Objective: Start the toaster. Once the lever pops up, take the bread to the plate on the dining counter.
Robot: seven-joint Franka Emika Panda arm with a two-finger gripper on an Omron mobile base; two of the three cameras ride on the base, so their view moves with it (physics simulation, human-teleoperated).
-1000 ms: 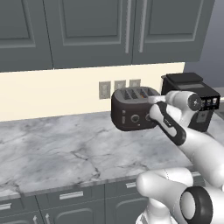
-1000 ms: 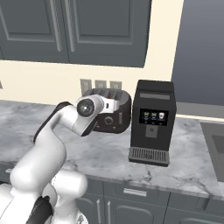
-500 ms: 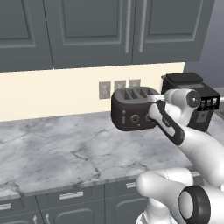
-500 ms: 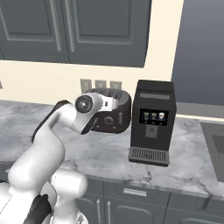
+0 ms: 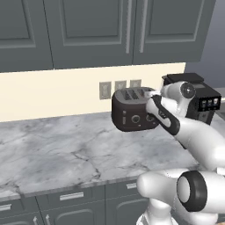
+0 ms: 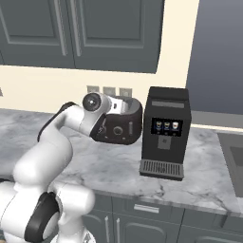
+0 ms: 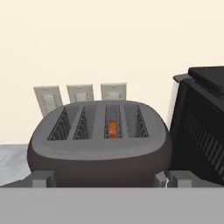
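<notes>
The squat black toaster [image 5: 132, 112] [image 6: 121, 128] [image 7: 98, 148] stands at the back of the marble worktop, against the wall. My gripper [image 7: 112, 177] [image 5: 150, 96] [image 6: 123, 106] hangs open at the toaster's upper front edge, one fingertip near each end of the body and nothing between them. An orange-brown strip of bread [image 7: 113, 129] sits low in the third slot from the left. A small pale lever [image 5: 124, 118] is on the front face beside a round knob. The plate and the dining counter are out of view.
A tall boxy black coffee machine [image 5: 203, 100] [image 6: 166, 133] [image 7: 201, 127] stands close on the toaster's right. Three wall outlets [image 7: 81, 94] sit behind it, and dark upper cabinets hang above. The marble worktop [image 5: 57, 145] stretches left, and a sink edge [image 6: 233, 152] lies far right.
The hand has risen a little and shifted left, from the toaster's front right corner up to its top edge. The jaws stayed wide open.
</notes>
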